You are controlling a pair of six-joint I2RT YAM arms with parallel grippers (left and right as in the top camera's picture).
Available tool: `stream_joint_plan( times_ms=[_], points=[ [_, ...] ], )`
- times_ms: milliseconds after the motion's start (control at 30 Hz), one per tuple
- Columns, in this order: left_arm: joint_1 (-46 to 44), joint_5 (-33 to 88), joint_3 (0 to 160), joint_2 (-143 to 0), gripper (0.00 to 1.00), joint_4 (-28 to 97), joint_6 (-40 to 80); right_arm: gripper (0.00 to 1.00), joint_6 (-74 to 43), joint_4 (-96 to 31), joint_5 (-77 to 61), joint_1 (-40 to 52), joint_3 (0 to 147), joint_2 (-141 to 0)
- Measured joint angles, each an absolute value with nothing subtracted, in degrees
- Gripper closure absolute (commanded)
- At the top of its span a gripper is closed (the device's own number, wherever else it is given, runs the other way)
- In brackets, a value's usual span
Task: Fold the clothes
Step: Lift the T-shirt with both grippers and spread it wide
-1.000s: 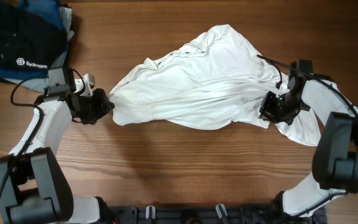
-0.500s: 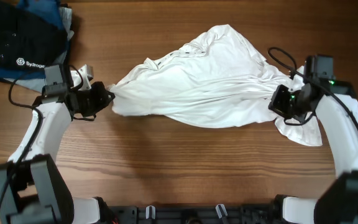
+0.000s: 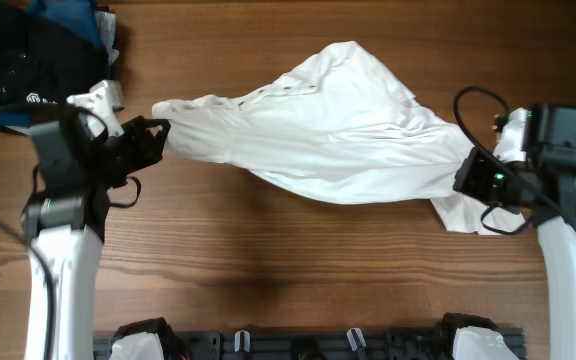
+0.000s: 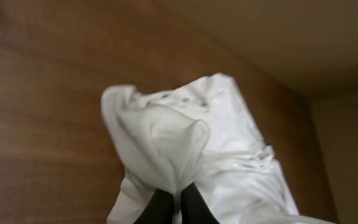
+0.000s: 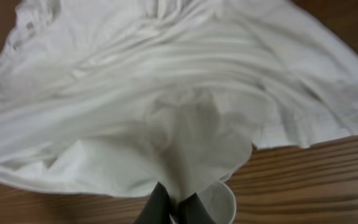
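The white shirt hangs stretched between the two arms, over the middle of the wooden table. The left claw is pinched tight on a bunched bit of cloth at one end. The right claw is pinched tight on another bunch at the other end. A loose flap hangs past the right claw and lies on the wood. From above it is hard to say if the middle of the shirt touches the table or floats just over it.

The shirt is not folded yet. It looks like the arms are pulling it out so it can lie flat first.

A few things could go wrong from here. Each claw has only a small pinch of thin cloth. If the arms pull too far apart, the cloth could slide out and one end would drop. The claws hold bunches, not neat corners, so the shirt may come down twisted and lumpy. Then any fold would be crooked. The loose flap by the right claw could get tucked under by mistake. The dark pile of other clothes sits near the left arm, and that arm could bump or drag it.
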State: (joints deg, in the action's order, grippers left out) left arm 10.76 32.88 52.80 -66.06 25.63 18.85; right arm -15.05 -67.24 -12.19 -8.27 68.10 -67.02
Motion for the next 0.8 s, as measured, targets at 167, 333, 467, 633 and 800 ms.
stream_joint_plan(
  times_ms=[167, 333, 467, 633, 800],
  points=[
    [10.76, 32.93, 52.8, -53.12, 0.96, 25.47, 20.69, 0.95, -14.61, -71.7, -11.29, -8.27, 78.22, -64.31],
    [10.76, 31.94, 52.8, -44.75, 0.96, 26.2, 21.87, 0.96, -14.61, -73.63, -9.8, -8.27, 84.64, -64.23],
    [10.76, 31.18, 52.8, -41.12, 0.96, 27.66, 22.41, 0.96, -14.68, -74.28, -8.64, -8.27, 89.21, -64.27],
    [10.76, 30.94, 52.8, -41.08, 0.96, 29.95, 22.96, 0.96, -14.63, -74.89, -8.23, -8.27, 94.87, -64.27],
    [10.76, 30.74, 52.8, -41.19, 0.96, 29.91, 23.53, 0.96, -14.57, -76.36, -7.66, -8.27, 100.18, -64.27]
  ],
)
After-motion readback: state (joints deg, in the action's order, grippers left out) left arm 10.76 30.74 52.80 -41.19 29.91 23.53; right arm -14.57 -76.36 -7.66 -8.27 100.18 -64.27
